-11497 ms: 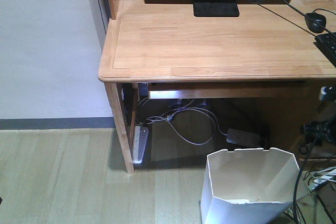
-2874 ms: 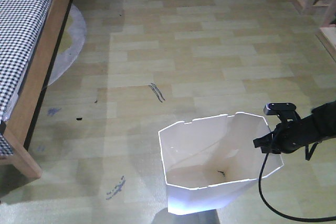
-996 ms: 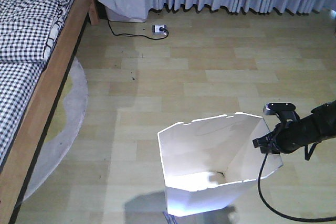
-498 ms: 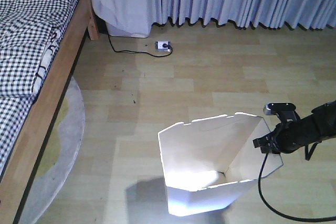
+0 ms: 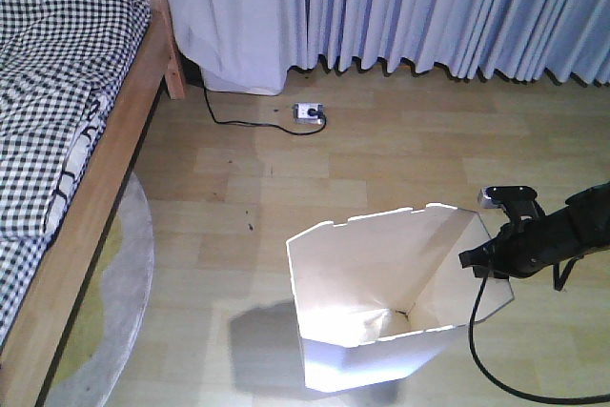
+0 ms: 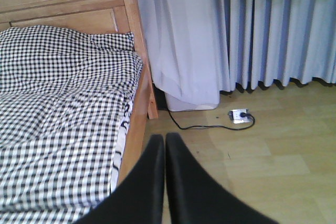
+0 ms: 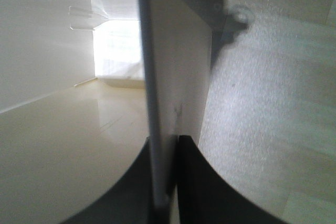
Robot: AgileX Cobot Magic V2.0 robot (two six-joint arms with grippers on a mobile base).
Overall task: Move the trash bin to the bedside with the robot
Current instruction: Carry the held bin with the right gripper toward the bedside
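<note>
Pinches the thin, glossy right wall of the white octagonal trash bin (image 5: 355,278) between the black fingers of the right gripper (image 7: 165,140). Stands the bin on pale plank flooring (image 5: 381,159), near but apart from the wooden bed frame (image 5: 99,188) and checked bedding (image 5: 57,64). Holds the left gripper (image 6: 164,139) pressed together, empty.

We see the white octagonal trash bin (image 5: 362,274) upright at lower centre, its right wall clamped by the right pincer (image 5: 481,259). The checked bed (image 5: 67,92) lines the left edge, apart from it.
</note>
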